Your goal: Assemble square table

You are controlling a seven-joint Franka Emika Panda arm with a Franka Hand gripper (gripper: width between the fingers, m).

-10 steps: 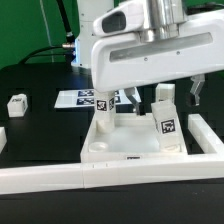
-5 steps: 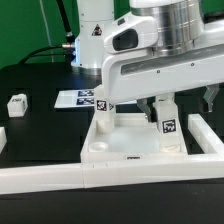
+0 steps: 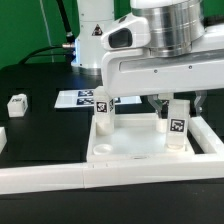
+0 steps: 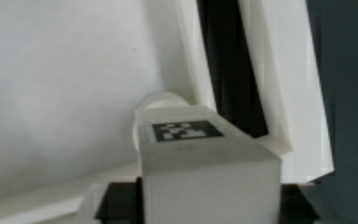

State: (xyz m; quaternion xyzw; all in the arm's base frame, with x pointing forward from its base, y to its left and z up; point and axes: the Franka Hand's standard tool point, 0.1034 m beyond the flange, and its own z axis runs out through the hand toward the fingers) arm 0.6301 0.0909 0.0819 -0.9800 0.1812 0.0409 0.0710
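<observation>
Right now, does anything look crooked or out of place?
Nothing looks broken or crooked. A leg and a second leg stand in the square table's corners. A loose leg sits alone on the black table, at the exterior view's left, not fitted yet.

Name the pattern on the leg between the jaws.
Leg: white with a black-and-white tag; wrist view.

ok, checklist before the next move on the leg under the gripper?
1. Leg under the gripper upright at the tabletop's corner on the exterior view's right: ok.
2. Gripper closed on it: cannot tell.
3. That leg fully seated in its socket: cannot tell.
4. Second leg standing on the tabletop: ok.
5. Tabletop against the border wall: ok.
6. Loose leg well away from the arm: ok.
</observation>
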